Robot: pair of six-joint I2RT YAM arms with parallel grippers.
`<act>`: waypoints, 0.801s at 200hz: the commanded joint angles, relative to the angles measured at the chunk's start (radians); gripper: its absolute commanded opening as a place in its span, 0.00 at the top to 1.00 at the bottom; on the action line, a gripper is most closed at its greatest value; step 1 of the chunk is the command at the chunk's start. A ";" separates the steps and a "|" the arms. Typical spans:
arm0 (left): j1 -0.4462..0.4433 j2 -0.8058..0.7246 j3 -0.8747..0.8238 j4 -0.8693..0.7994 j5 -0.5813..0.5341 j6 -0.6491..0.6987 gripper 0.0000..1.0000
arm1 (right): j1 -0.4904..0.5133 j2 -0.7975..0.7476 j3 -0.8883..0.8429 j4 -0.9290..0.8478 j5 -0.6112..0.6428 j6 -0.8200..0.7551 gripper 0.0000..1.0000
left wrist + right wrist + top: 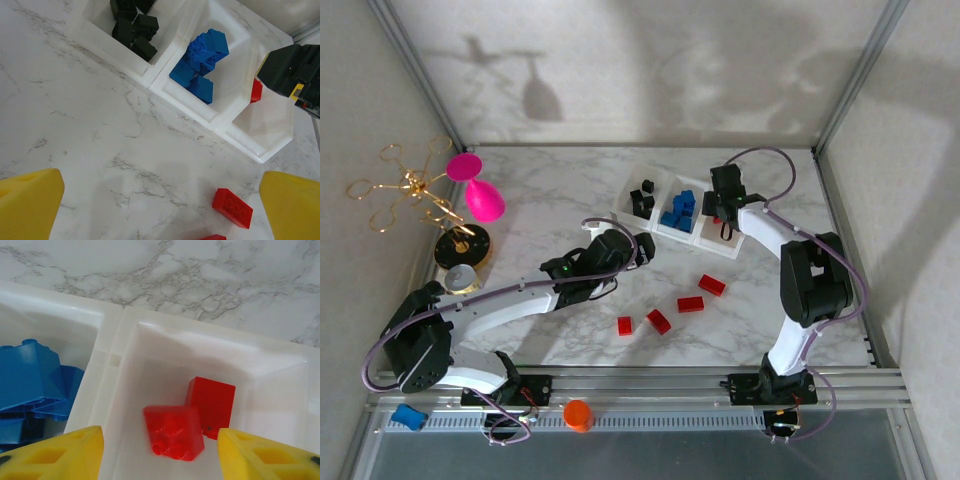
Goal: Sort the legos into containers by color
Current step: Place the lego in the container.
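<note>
Spread wide and holding nothing, the left gripper (160, 210) is held well above bare marble, short of the tray. Nearest the arm bases, four loose red bricks (659, 321) are scattered on the table (550, 200), between the two arms. In the left wrist view an oblong red brick (232, 207) is seen just inside the right-hand finger, off-centre in the gap. Its long axis is set diagonally to the line between the fingers, so a sideways shift and a wrist turn are judged necessary before closing. The left arm is judged nearer to most of the loose bricks.

Farther back stands the white tray (705, 243). The black legos (642, 197) are in its left compartment and the blue legos (680, 210) in the middle one. The right gripper (160, 455), only partly open and empty, is poised above the right compartment, where two sorted red bricks (211, 405) lie side by side, one of them blurred.

No brand, label or writing can be read.
</note>
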 commanded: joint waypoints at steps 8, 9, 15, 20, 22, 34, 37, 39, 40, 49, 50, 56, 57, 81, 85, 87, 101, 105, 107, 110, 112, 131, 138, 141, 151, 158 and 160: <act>-0.004 -0.025 0.013 -0.015 -0.023 0.012 0.00 | -0.002 -0.064 0.016 -0.048 0.018 -0.005 0.35; -0.004 -0.025 0.013 -0.015 -0.023 0.012 0.00 | -0.003 -0.065 0.016 -0.050 0.019 -0.004 0.35; -0.004 -0.028 0.013 -0.018 -0.023 0.011 0.00 | -0.003 -0.077 0.014 -0.061 0.018 0.000 0.35; -0.005 -0.031 0.013 -0.019 -0.022 0.009 0.00 | -0.003 -0.090 0.008 -0.067 0.011 0.008 0.34; -0.005 -0.031 0.013 -0.019 -0.020 0.008 0.00 | -0.002 -0.098 0.004 -0.067 0.006 0.011 0.34; -0.006 -0.041 0.007 -0.019 -0.016 0.004 0.00 | 0.004 -0.142 -0.031 -0.061 -0.036 0.024 0.33; -0.006 -0.045 0.004 -0.018 -0.016 0.004 0.00 | 0.006 -0.155 -0.042 -0.061 -0.042 0.029 0.33; -0.006 -0.047 0.002 -0.019 -0.015 0.003 0.00 | 0.008 -0.163 -0.049 -0.060 -0.047 0.033 0.33; -0.007 -0.049 0.001 -0.018 -0.016 0.002 0.00 | 0.009 -0.167 -0.053 -0.060 -0.049 0.034 0.33; -0.008 -0.059 -0.008 -0.016 -0.015 -0.003 0.00 | 0.018 -0.201 -0.086 -0.058 -0.070 0.043 0.31; -0.009 -0.061 -0.009 -0.016 -0.015 -0.004 0.00 | 0.019 -0.205 -0.087 -0.058 -0.071 0.045 0.31; -0.009 -0.068 -0.016 -0.015 -0.015 -0.009 0.00 | 0.025 -0.225 -0.113 -0.060 -0.078 0.053 0.31; -0.010 -0.070 -0.018 -0.014 -0.015 -0.009 0.00 | 0.026 -0.229 -0.116 -0.061 -0.080 0.055 0.31; -0.017 -0.101 -0.055 -0.008 -0.017 -0.032 0.00 | 0.051 -0.307 -0.205 -0.082 -0.098 0.077 0.29; -0.019 -0.107 -0.061 -0.007 -0.018 -0.036 0.00 | 0.055 -0.320 -0.220 -0.084 -0.106 0.077 0.29; -0.020 -0.108 -0.064 -0.007 -0.018 -0.038 0.00 | 0.057 -0.326 -0.227 -0.086 -0.109 0.078 0.29; -0.028 -0.124 -0.083 -0.004 -0.023 -0.051 0.00 | 0.073 -0.363 -0.270 -0.108 -0.125 0.084 0.28; -0.030 -0.127 -0.089 -0.004 -0.025 -0.055 0.00 | 0.078 -0.375 -0.284 -0.113 -0.130 0.086 0.28; -0.032 -0.128 -0.091 -0.003 -0.026 -0.056 0.00 | 0.081 -0.380 -0.290 -0.116 -0.132 0.086 0.28; -0.033 -0.130 -0.093 -0.004 -0.027 -0.058 0.00 | 0.085 -0.388 -0.302 -0.118 -0.134 0.088 0.27; -0.035 -0.131 -0.095 -0.004 -0.028 -0.062 0.00 | 0.087 -0.393 -0.310 -0.120 -0.137 0.088 0.27; -0.047 -0.136 -0.112 0.000 -0.034 -0.074 0.00 | 0.103 -0.448 -0.390 -0.120 -0.173 0.108 0.26; -0.052 -0.135 -0.116 0.003 -0.036 -0.079 0.00 | 0.105 -0.464 -0.418 -0.119 -0.191 0.117 0.26; -0.053 -0.135 -0.117 0.003 -0.038 -0.080 0.00 | 0.106 -0.472 -0.431 -0.118 -0.195 0.121 0.26; -0.061 -0.133 -0.119 0.007 -0.040 -0.085 0.00 | 0.111 -0.494 -0.467 -0.110 -0.215 0.133 0.25; -0.065 -0.130 -0.119 0.010 -0.043 -0.088 0.00 | 0.112 -0.507 -0.491 -0.103 -0.232 0.139 0.25; -0.066 -0.128 -0.119 0.009 -0.043 -0.088 0.00 | 0.113 -0.509 -0.496 -0.101 -0.237 0.142 0.25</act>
